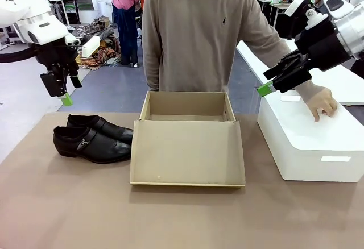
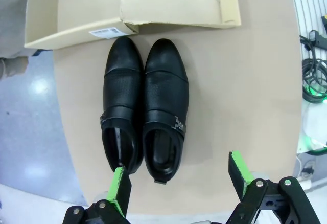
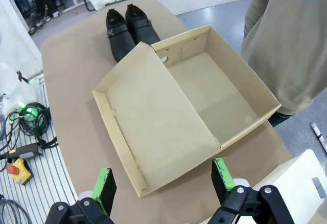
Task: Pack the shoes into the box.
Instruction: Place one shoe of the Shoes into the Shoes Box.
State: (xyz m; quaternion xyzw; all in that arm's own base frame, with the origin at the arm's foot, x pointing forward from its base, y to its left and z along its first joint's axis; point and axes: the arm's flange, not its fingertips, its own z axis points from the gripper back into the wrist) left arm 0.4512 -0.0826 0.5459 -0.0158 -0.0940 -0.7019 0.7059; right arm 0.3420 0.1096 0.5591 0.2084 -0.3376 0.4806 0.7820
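Glossy black leather dress shoes [image 2: 145, 106] lie paired on the brown counter [image 2: 245, 91], just beyond the wide-open, empty left jaws, toes beside the plain brown cardboard box [image 3: 225, 86]. Its bare floor shows beyond the open, empty right jaws, lid folded out. Its white barcode sticker [image 2: 107, 30] is unreadable.

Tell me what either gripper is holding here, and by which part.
Nothing is held. The left gripper and the right gripper both stand open in the air, clear of the shoes and the box.

Black shoes [image 1: 91, 138] paired beside open, empty box [image 1: 187, 141].
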